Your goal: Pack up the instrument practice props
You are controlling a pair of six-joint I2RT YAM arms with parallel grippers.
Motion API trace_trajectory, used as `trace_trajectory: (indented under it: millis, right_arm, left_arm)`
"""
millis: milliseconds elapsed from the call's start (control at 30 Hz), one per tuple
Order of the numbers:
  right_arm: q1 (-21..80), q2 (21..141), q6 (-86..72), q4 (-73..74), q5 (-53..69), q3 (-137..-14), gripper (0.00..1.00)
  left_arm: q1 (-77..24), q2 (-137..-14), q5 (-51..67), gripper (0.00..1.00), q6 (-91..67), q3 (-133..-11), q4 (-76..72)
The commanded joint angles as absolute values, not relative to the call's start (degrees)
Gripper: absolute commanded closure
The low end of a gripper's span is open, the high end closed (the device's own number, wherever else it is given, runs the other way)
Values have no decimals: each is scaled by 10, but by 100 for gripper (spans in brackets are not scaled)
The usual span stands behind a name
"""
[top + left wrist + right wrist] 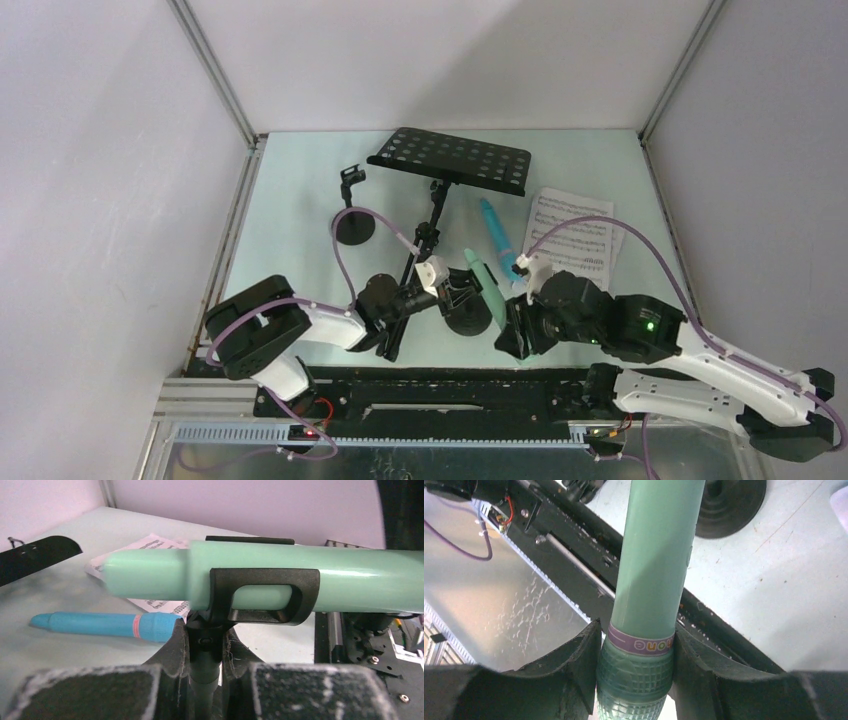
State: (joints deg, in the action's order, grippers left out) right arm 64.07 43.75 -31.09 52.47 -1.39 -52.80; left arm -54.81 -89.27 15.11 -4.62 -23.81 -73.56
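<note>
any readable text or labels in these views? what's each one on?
"one": upside down, the visible end of a longer word, on the purple band of the mint-green microphone.
Sheet-music page: printed notation, too small to read.
Blue microphone: no legible text.

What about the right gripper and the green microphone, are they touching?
Touching. The right wrist view shows the right gripper clamped against both sides of the green microphone.

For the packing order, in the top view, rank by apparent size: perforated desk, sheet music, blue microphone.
1-2, unranked: perforated desk and sheet music cover similar area, and the desk stands raised nearer the camera.
3: blue microphone, clearly smallest.
</note>
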Motion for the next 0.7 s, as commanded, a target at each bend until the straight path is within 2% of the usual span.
trace_trajectory:
  millis: [0, 400, 667]
  right_arm:
    - [678, 399, -338, 604, 90, -521, 100]
    - [700, 368, -356, 623, 76, -518, 100]
    - [698, 376, -375, 611, -19, -511, 100]
  left_arm:
    - [-492, -903, -14, 100, -14, -273, -714]
    - [-443, -871, 15, 100, 15, -311, -670]
    - [-454, -753, 85, 100, 11, -336, -578]
